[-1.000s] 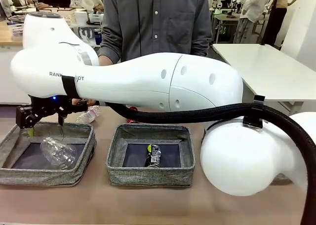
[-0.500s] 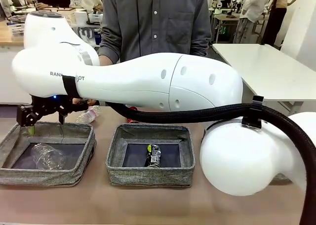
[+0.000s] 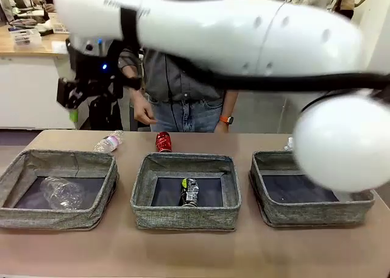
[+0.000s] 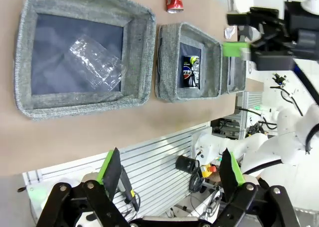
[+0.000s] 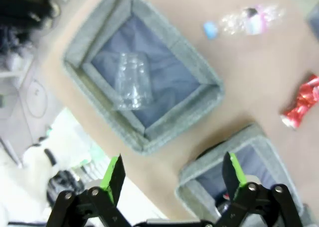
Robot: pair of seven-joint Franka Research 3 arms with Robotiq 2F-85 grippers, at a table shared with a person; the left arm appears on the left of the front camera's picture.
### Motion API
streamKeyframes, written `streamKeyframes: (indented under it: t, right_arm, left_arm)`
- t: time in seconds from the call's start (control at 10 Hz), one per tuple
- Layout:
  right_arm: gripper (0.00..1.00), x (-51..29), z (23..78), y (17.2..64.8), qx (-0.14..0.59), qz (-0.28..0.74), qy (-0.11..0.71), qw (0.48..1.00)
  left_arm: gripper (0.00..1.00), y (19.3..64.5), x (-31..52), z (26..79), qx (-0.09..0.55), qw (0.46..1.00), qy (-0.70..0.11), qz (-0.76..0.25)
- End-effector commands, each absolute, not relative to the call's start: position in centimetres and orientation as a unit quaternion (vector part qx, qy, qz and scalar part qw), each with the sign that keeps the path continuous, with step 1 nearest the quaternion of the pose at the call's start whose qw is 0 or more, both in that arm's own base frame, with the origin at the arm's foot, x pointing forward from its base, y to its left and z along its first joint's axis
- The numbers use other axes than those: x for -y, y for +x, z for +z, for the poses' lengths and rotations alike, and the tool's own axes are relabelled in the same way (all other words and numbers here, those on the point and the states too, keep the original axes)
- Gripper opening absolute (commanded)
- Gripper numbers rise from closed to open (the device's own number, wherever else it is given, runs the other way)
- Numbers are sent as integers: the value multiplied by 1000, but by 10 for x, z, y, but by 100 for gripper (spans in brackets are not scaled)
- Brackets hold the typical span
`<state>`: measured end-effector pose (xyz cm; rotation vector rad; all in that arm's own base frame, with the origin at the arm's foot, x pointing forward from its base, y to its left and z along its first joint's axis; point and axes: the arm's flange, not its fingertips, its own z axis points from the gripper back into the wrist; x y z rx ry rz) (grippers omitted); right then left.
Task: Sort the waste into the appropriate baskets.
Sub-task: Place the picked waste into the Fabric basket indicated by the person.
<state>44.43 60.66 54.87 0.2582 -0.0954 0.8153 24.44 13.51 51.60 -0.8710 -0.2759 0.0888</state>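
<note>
Waste lying loose on the tabletop (image 3: 183, 253): a pink-labelled bottle (image 3: 108, 142) and a crumpled red can (image 3: 163, 141), left of frame centre, just behind the baskets (image 3: 186, 220). Right pincer (image 5: 173, 167) and left pincer (image 4: 170, 160) both gape empty. Straddle the bottle across its middle and squeeze gently: thin clear plastic, round, likely slippery and crushable.

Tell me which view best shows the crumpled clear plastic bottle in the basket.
Left wrist view: the crumpled clear plastic bottle is sharp, from above. Right wrist view blurs it; front view sees it side-on.
</note>
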Motion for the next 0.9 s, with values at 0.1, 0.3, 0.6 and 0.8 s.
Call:
streamKeyframes:
  t: [0.1, 0.3, 0.6, 0.8]
  right_arm:
    - [100, -501, 498, 353, 80, 378, 175, 906]
    - [100, -500, 492, 340, 80, 354, 194, 911]
    - [100, -579, 550, 417, 63, 382, 157, 909]
    - [100, -567, 541, 407, 68, 370, 160, 912]
  left_arm:
    - [100, 246, -133, 520, 135, 895, -423, 49]
    - [100, 246, -133, 520, 135, 895, -423, 49]
    - [100, 246, -133, 520, 135, 895, -423, 49]
    - [100, 245, -135, 517, 133, 896, -420, 43]
